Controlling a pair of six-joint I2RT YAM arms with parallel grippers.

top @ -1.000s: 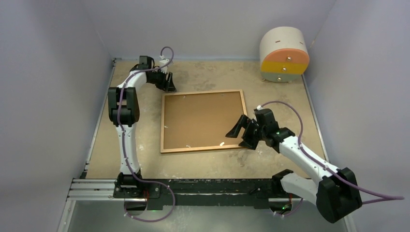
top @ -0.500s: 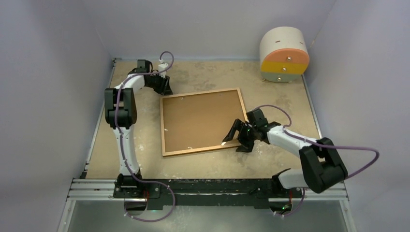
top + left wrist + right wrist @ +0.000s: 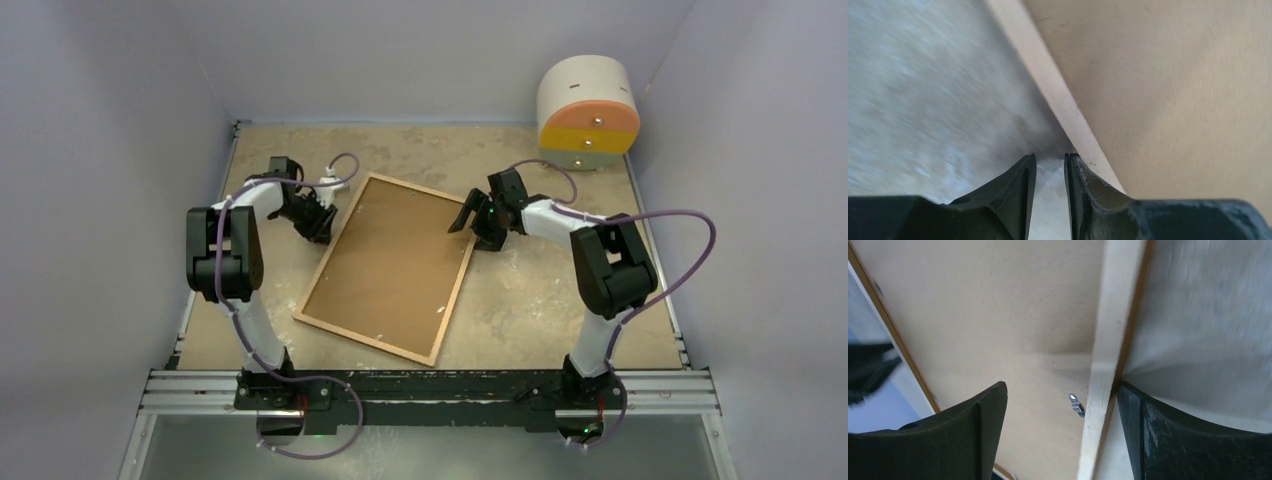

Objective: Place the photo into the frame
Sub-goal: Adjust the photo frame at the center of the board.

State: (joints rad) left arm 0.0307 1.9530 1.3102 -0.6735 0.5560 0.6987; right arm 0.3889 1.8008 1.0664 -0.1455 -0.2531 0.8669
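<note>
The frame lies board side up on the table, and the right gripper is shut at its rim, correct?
Not quite: the right gripper is open, not shut, with one jaw on either side of the rim, as the right wrist view shows. The frame does lie board side up on the table.

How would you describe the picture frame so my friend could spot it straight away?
In the middle of the sandy tabletop lies the frame, brown board up, set askew. It is the only flat rectangle; the round cabinet stands far right.
</note>
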